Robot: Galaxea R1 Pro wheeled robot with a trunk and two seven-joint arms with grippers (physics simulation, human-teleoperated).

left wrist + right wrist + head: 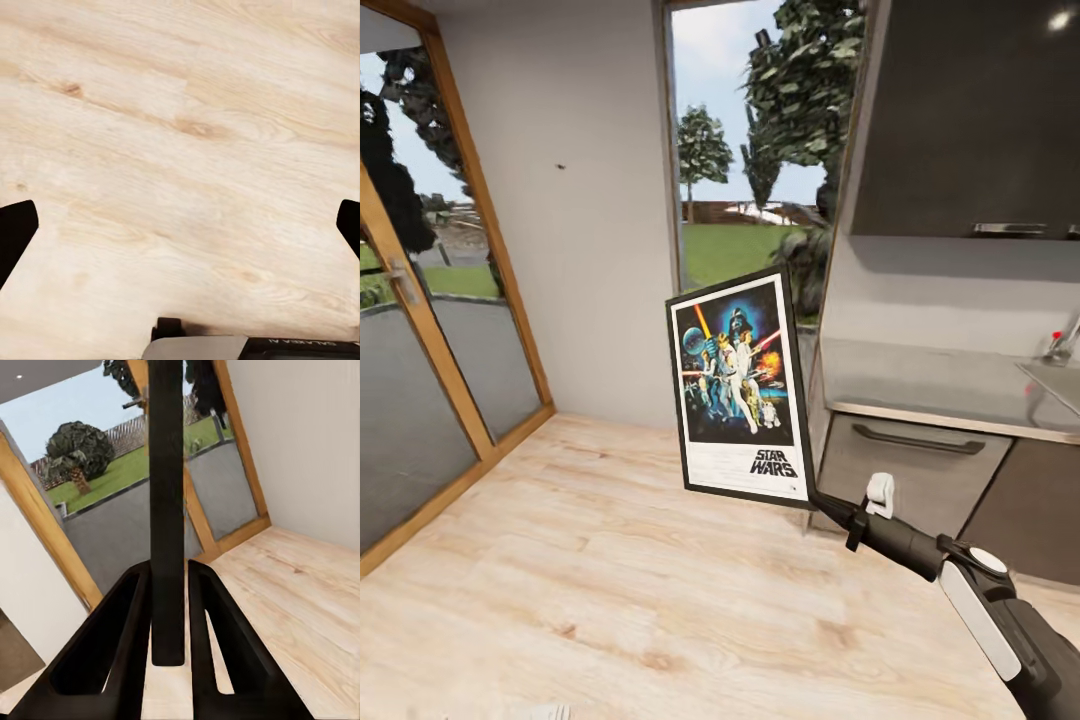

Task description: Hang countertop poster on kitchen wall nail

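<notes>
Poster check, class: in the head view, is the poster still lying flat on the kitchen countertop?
No. The poster is held upright in the air over the wooden floor, clamped at its lower corner by the right tool, beside the countertop.

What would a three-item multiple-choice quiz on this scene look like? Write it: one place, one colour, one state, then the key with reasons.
1. Where is the poster?
A. Flat on the countertop
B. Held up in the air over the floor
C. Hanging on the wall

2. What colour is the poster's frame?
A. Black
B. Red
C. Gold

3. How is the right gripper?
A. Open and empty
B. Shut on the tap
C. Shut on the poster

Key:
1 B: in the head view it stands upright off the gripper, above the wooden floor, apart from the countertop.
2 A: a black rim surrounds the white border.
3 C: in the right wrist view both fingers press the frame's edge.
</notes>
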